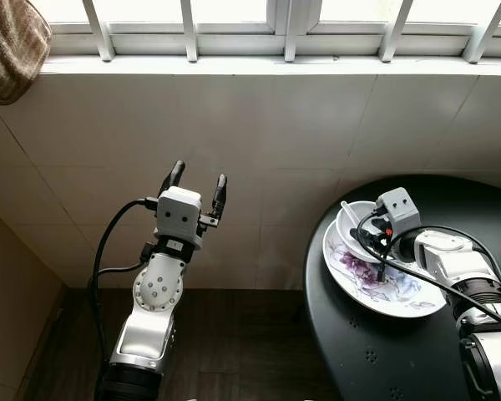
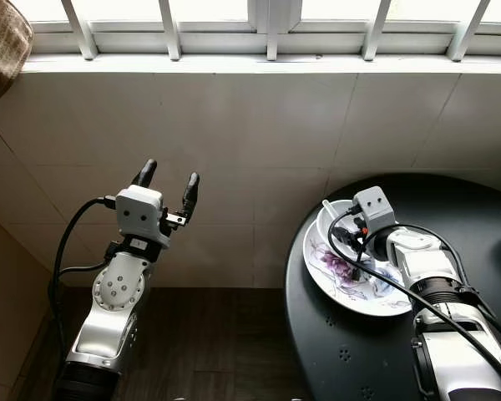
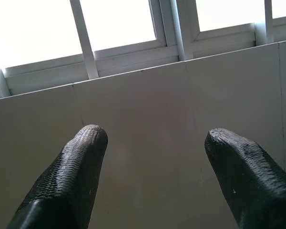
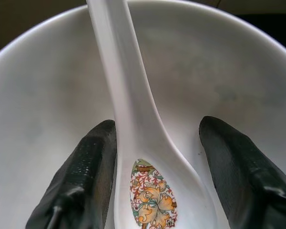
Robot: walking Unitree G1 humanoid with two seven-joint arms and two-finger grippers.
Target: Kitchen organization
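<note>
At lower right, the right gripper [image 4: 155, 157] is hovering open astride the spoon [image 4: 133, 119] in the bowl [image 1: 351, 224], handle running straight ahead between its fingers, while the left gripper [image 1: 198, 190] is idling open, holding nothing.

**Daylight from the window, sharp frames**

Daylight enters from the window [image 1: 275, 25] at 12 o'clock, its panes blown out white. The wall [image 1: 259, 142] is evenly lit; the floor [image 1: 234, 342] at 6 o'clock is dim. The table [image 1: 417, 351] carries soft glare. Head views are sharp; wrist-view fingertips [image 3: 81, 157] are slightly soft.
</note>
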